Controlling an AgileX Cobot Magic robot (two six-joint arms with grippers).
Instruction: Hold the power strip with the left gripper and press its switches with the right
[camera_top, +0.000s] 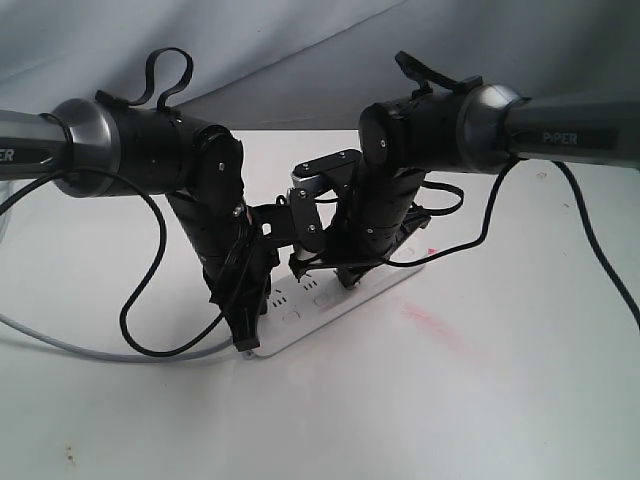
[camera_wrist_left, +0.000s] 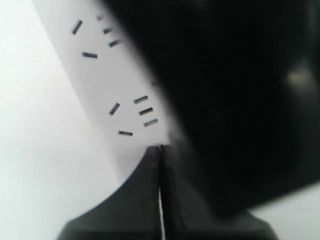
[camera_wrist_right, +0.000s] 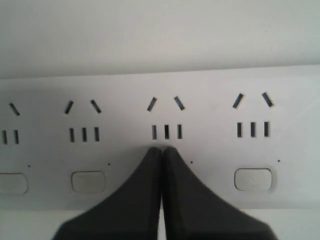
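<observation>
Since the long white plastic power strip (camera_top: 325, 300) with rounded ends lies flat on the white table (camera_top: 480, 400), slanting away between the 2 arms, both arms meet it from above. The left gripper (camera_wrist_left: 161, 150), all black with a long narrow jaw, has its fingers pressed together with only a hairline slit between them. Its tip bears on the strip's near end and does not clamp around it. The right gripper (camera_wrist_right: 162, 151), black with a silver-grey wrist plate, is likewise closed to a single point, planted on the switch row just below a 3-slot socket (camera_wrist_right: 166, 131). 3 pale rounded switches (camera_wrist_right: 253, 179) show beside it, 2 to one side and 1 to the other (the one under the tip is hidden, so I cannot tell whether it is pushed in). The strip looks stiff, light and smooth, so I judge it would skate or pivot under a sideways push. It is best held by bearing straight down on bare plastic near an end, clear of sockets and switches, or by pinching across its narrow width.
</observation>
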